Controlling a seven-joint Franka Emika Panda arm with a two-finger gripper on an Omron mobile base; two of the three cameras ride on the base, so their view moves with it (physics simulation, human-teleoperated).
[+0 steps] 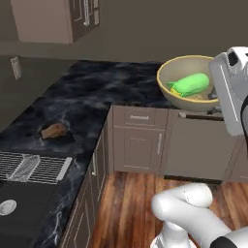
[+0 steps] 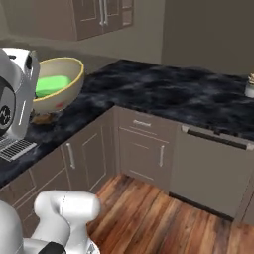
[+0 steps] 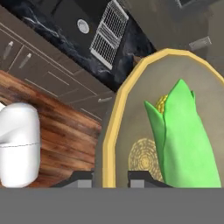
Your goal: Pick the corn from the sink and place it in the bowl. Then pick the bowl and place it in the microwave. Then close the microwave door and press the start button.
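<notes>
The tan bowl [image 1: 180, 72] hangs in the air above the counter corner, tilted, with the green corn [image 1: 192, 84] lying inside it. From the other side, the bowl [image 2: 63, 94] and corn [image 2: 51, 84] sit just right of my white hand [image 2: 15, 94]. My gripper [image 3: 111, 178] is shut on the bowl's yellow rim [image 3: 109, 131], one dark fingertip [image 3: 81, 177] outside and one inside the wall. The corn [image 3: 186, 140] shows yellow kernels at its tip. The black sink [image 1: 19, 208] lies at the lower left. The microwave is out of view.
A wire drying rack [image 1: 34, 167] borders the sink, and a brown lump [image 1: 53, 131] lies on the dark marble counter [image 1: 97, 92]. Grey cabinets and a dishwasher front [image 1: 198, 140] stand below, with wood floor [image 1: 131, 208] and wall cabinets [image 2: 99, 20] above.
</notes>
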